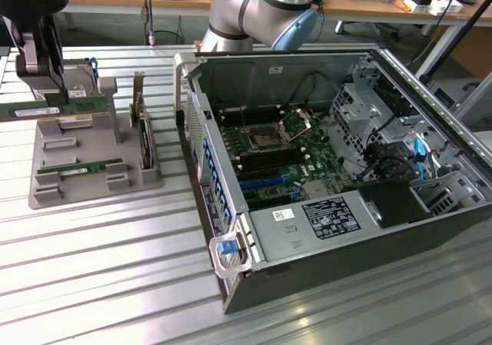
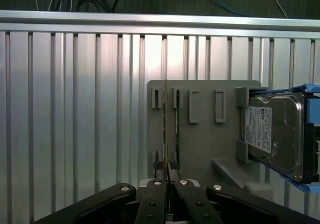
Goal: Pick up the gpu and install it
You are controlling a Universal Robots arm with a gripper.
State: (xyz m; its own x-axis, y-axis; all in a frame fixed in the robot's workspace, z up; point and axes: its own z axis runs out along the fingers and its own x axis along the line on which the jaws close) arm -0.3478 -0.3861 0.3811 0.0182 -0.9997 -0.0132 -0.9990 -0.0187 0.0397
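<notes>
Pincer (image 2: 166,167) clenched on RAM stick (image 2: 165,119), edge-on in wrist view, faces hidden.

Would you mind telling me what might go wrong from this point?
The pincer is shut on the thin edge of the RAM, so the long stick may twist or slip. The hard drive sits in the same grey holder and may get knocked. The raised wall of the open computer case could catch the stick.
</notes>
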